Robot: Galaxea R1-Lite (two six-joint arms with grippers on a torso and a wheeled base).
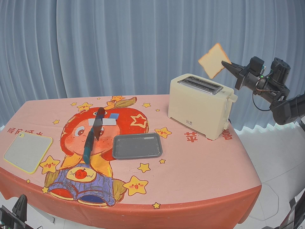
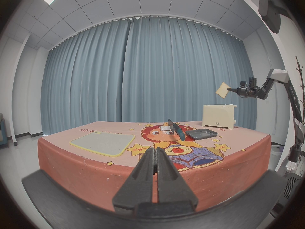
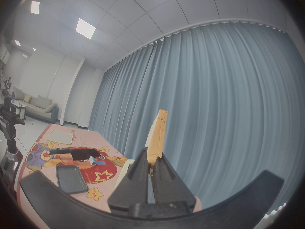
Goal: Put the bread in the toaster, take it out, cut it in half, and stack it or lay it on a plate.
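Note:
My right gripper [image 1: 227,65] is shut on a slice of bread [image 1: 213,60], held tilted in the air above the right end of the cream toaster [image 1: 200,104]. The toaster's two slots [image 1: 200,84] face up and look empty. In the right wrist view the bread [image 3: 158,136] stands edge-on between the fingers [image 3: 139,169]. A teal-handled knife [image 1: 91,137] leans on a small white stand [image 1: 102,121] at the table's middle. A grey tray [image 1: 137,145] lies to its right. My left gripper [image 2: 156,158] is shut, low off the table's front left corner.
A grey cutting board with a yellow rim [image 1: 27,150] lies at the table's left end. The pink printed tablecloth [image 1: 190,172] covers the table. A blue curtain hangs behind. Floor shows to the right of the table.

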